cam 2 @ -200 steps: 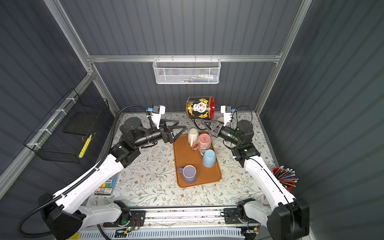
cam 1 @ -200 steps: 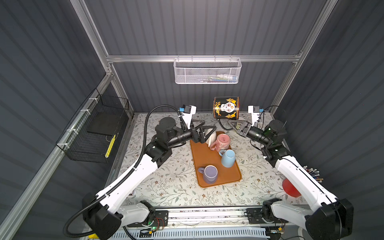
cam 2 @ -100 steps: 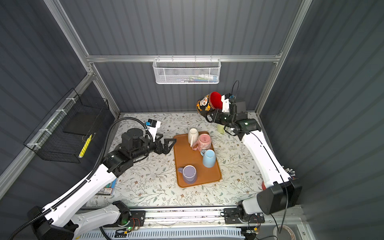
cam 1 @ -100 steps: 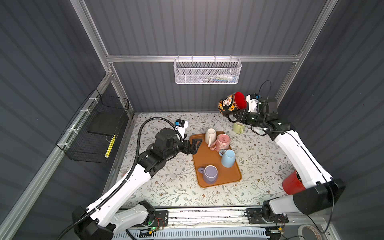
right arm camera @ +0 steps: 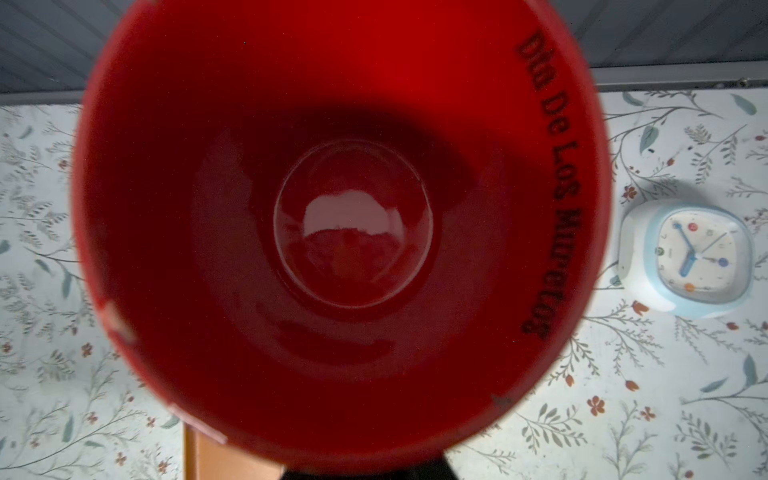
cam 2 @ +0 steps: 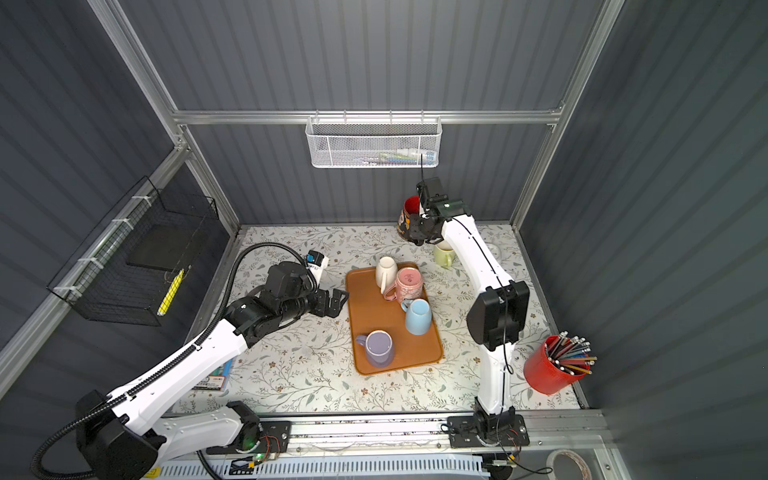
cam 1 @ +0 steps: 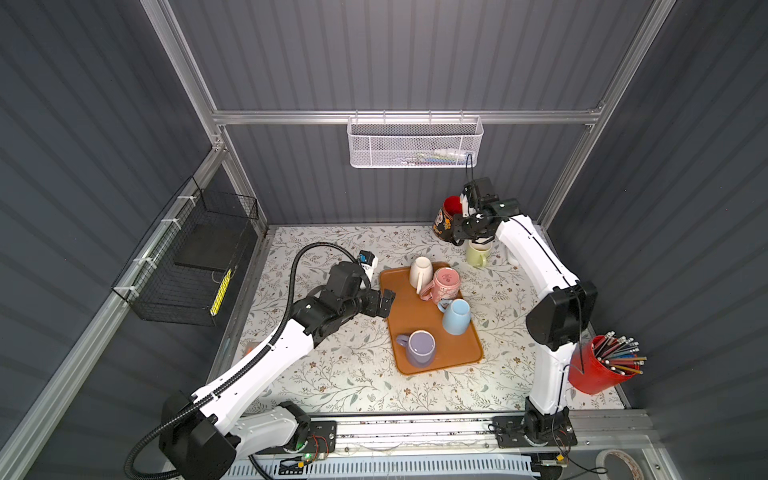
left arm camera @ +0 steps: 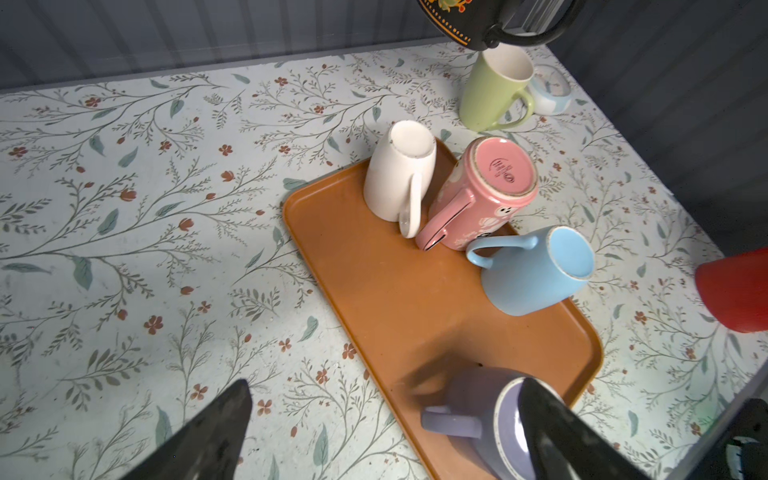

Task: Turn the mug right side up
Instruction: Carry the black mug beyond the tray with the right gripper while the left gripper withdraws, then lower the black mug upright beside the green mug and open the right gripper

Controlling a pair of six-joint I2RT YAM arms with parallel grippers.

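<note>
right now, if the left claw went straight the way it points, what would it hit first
Probably the bare middle of the orange tray; the open left claw aims at it, purple mug close beside. Depth is unclear.

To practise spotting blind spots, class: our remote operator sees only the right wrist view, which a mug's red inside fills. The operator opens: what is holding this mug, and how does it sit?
Observer: The right pincer is shut on the black mug, held in the air with its mouth tilted upward.
Operator: Is anything close to it?
Observer: A green mug stands upright on the table, lower than the held one.
Operator: Where is the other arm?
Observer: The left pincer hangs open beside the tray.
</note>
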